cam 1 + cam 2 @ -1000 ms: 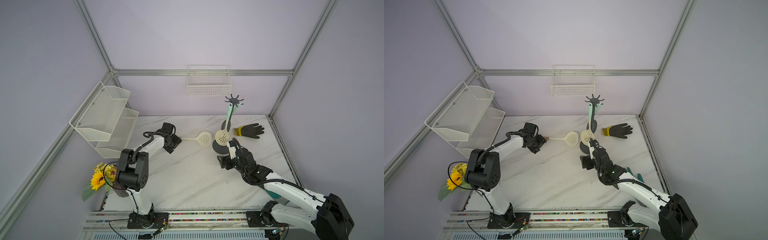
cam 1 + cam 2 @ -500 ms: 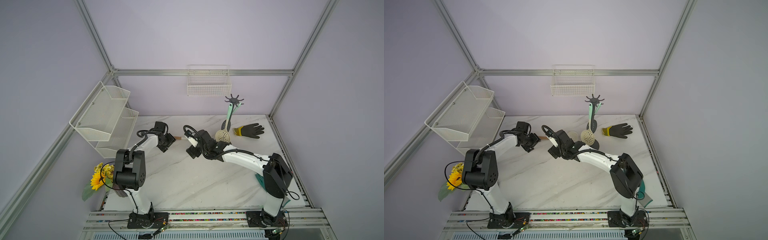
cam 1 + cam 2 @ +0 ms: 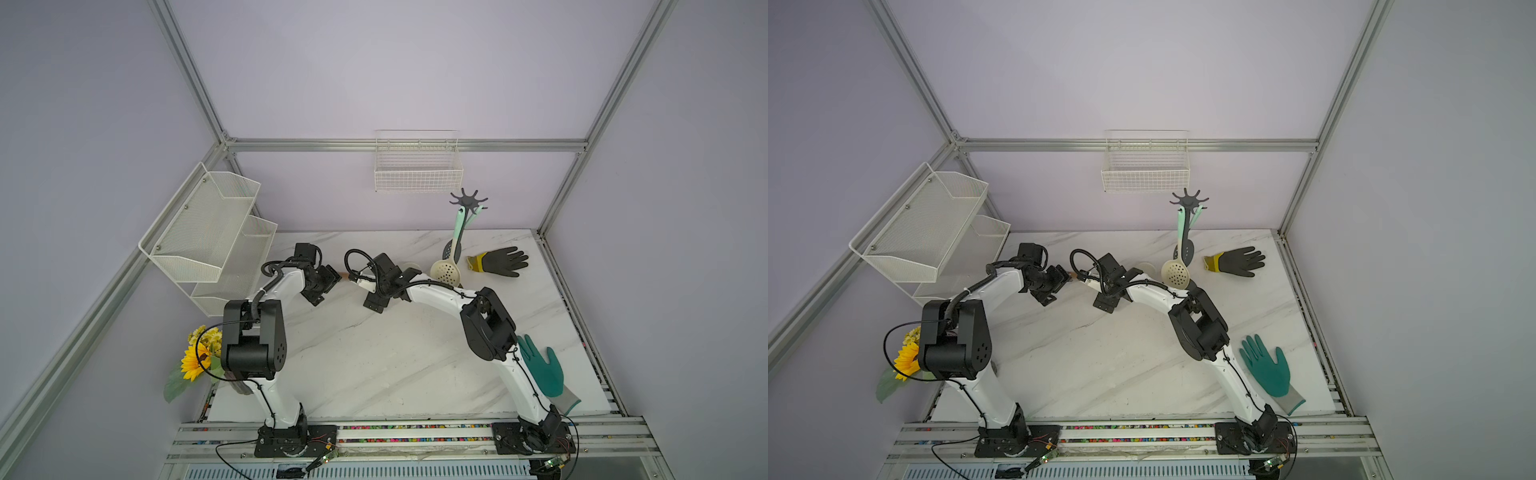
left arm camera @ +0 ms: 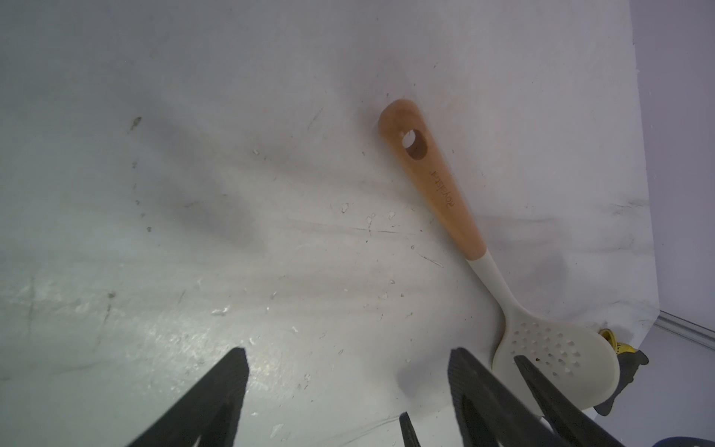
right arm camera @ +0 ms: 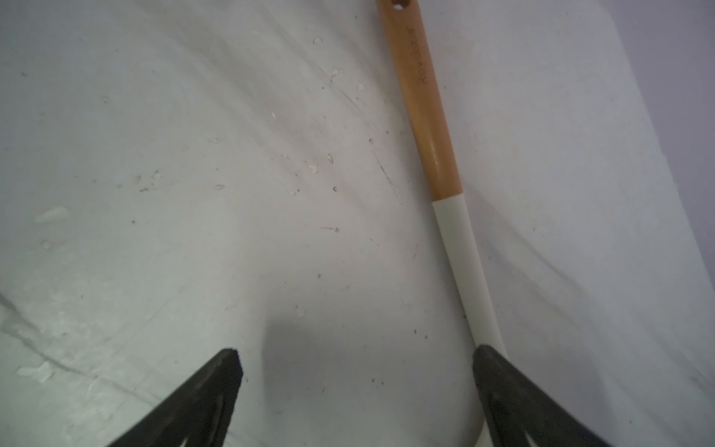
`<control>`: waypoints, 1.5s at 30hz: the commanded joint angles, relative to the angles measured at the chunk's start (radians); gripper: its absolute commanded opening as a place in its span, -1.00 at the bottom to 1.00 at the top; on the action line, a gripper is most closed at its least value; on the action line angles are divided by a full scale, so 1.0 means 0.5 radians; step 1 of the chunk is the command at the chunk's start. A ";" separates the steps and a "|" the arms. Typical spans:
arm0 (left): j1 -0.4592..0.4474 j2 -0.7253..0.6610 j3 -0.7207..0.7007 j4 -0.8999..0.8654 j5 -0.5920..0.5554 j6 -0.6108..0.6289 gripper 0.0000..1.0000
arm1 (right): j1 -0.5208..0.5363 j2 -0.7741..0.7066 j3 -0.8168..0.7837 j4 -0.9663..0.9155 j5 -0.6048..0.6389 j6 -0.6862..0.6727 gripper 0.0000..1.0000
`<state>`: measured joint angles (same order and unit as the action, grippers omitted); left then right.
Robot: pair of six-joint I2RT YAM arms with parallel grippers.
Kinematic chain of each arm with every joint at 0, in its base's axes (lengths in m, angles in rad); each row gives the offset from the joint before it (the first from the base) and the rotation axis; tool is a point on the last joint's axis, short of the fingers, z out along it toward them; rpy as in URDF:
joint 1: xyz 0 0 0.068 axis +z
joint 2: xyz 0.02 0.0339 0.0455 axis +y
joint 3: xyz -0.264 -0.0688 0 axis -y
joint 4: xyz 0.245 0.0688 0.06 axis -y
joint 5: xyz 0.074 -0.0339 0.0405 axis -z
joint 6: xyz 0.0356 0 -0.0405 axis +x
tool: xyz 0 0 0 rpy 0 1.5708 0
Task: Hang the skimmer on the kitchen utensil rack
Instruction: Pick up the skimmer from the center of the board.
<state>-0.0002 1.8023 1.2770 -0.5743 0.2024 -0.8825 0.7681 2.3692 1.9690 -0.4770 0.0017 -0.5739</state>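
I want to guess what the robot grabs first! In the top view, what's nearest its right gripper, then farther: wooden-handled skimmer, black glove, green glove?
1. Wooden-handled skimmer: lying right beside the right gripper.
2. Black glove: farther back, on the right.
3. Green glove: farthest, out front on the right.

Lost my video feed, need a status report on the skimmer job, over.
Left gripper open, empty. Right gripper open, empty. Skimmer flat on table, ungripped. Rack already carries two utensils.

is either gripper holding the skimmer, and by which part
Nothing is held: the left gripper and right gripper stand open, and the skimmer lies flat on the table.
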 commanded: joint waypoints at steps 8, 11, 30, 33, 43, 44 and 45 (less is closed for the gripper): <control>0.011 -0.134 0.035 -0.091 -0.035 0.048 0.95 | -0.120 0.317 0.692 -0.385 -0.342 -0.314 0.95; 0.013 -0.199 0.028 -0.112 -0.126 0.035 0.95 | -0.173 0.422 0.852 -0.482 -0.405 -0.364 0.95; 0.078 -0.235 0.093 -0.208 -0.135 0.071 0.94 | -0.232 0.530 0.717 -0.315 -0.487 -0.407 0.85; 0.092 -0.260 0.064 -0.208 -0.130 0.079 0.94 | -0.232 0.564 0.719 -0.278 -0.453 -0.418 0.79; 0.125 -0.311 0.020 -0.219 -0.095 0.110 0.95 | -0.252 0.646 0.804 -0.246 -0.520 -0.446 0.65; 0.127 -0.313 0.018 -0.220 -0.096 0.114 0.95 | -0.259 0.653 0.819 -0.248 -0.537 -0.440 0.60; 0.129 -0.317 0.017 -0.223 -0.095 0.117 0.95 | -0.265 0.657 0.827 -0.246 -0.553 -0.438 0.56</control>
<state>0.0544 1.6863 1.2896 -0.6792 0.1528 -0.8482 0.6437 2.6476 2.3650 -0.5873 -0.2436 -0.7704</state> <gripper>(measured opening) 0.972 0.791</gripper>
